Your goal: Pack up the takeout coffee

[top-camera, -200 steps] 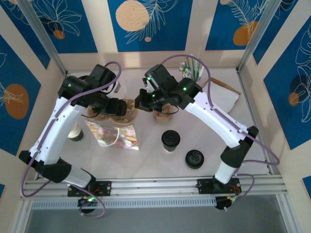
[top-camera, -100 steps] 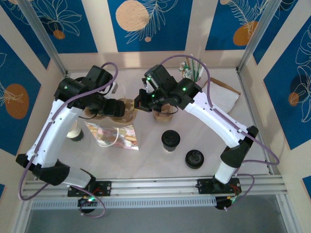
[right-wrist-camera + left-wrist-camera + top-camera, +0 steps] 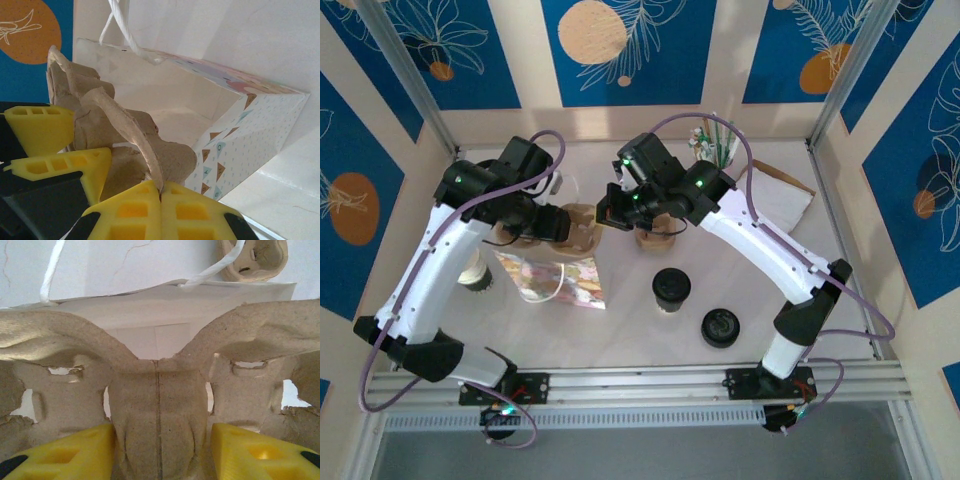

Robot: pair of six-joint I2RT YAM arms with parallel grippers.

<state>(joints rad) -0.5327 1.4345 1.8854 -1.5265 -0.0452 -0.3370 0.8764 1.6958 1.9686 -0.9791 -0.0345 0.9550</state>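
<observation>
Little has moved over the last second: the left arm has shifted slightly to the left in the top view, and the coffee has stayed put. One takeout coffee (image 3: 671,290), a small white paper cup under a round black lid, stands upright on the white bench (image 3: 620,335) near its middle, apart from both hands. Just to its right and nearer the arms lies one more round black lid (image 3: 720,327). To its left, one white paper bag (image 3: 555,278) with a patterned side and white cord handles stands upright, mouth open. Behind the coffee sit two brown moulded-pulp cup carriers, rough and fibrous. The left hand (image 3: 160,440) has its yellow fingers (image 3: 75,452) pressed against either side of the middle ridge of one carrier (image 3: 160,390). The right hand (image 3: 161,200) is pinched on a thin wall of that same carrier. The other carrier (image 3: 658,238) rests beside it. One cream cup with a dark lower part stands under the left arm.
</observation>
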